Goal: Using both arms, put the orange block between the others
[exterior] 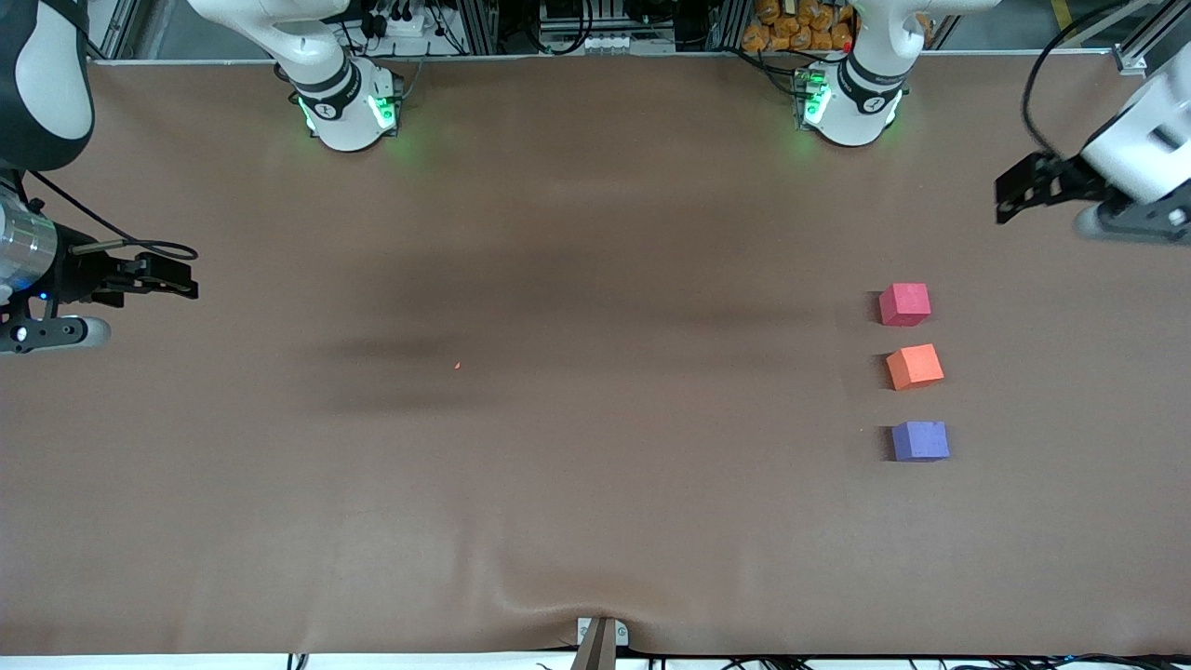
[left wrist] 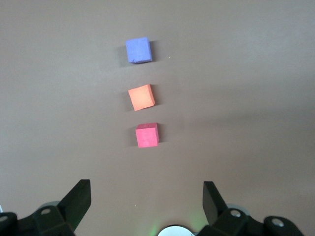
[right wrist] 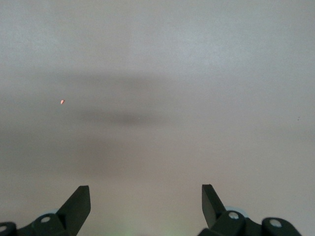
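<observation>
Orange block [exterior: 915,366] sits slightly skewed btwn the others [exterior: 904,304].

The orange block [exterior: 915,366], a small matte cube, sits flat on the bench toward the left arm's end, turned slightly askew. It lies between the two others, apart from both: the pinkish-red cube [exterior: 904,304] is farther from the front camera, the purple-blue cube [exterior: 920,441] nearer. All three form a short, nearly straight row, each resting on one face, none touching.
</observation>
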Robot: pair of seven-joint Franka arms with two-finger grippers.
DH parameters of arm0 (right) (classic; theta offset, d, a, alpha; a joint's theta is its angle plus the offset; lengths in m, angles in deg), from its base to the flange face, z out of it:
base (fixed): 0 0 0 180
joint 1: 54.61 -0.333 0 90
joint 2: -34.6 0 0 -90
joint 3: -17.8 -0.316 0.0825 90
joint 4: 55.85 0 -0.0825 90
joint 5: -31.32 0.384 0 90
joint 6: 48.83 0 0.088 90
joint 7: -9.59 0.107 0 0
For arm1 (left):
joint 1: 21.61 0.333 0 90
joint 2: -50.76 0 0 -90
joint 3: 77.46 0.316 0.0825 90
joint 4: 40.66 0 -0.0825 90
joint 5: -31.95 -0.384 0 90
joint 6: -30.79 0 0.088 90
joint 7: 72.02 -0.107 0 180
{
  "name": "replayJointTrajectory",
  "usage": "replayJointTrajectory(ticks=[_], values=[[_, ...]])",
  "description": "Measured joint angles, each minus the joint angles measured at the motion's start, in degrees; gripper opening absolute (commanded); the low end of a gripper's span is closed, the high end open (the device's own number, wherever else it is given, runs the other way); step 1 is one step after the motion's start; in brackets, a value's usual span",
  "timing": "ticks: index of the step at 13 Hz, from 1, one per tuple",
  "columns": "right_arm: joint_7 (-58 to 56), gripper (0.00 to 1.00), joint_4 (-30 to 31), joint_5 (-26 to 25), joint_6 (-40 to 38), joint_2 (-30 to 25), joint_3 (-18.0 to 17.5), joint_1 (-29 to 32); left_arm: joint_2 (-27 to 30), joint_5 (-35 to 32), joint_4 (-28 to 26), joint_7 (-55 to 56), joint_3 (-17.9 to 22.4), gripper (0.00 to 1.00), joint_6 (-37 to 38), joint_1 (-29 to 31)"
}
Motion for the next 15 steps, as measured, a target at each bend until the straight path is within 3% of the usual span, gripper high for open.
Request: replayJointTrajectory(ticks=[15], values=[[0.0,1.0,-3.9,0.0,-3.5,-0.8,0.2,0.0,0.5,0.8,1.7,0.3,0.2,1.0,1.4,-0.2]])
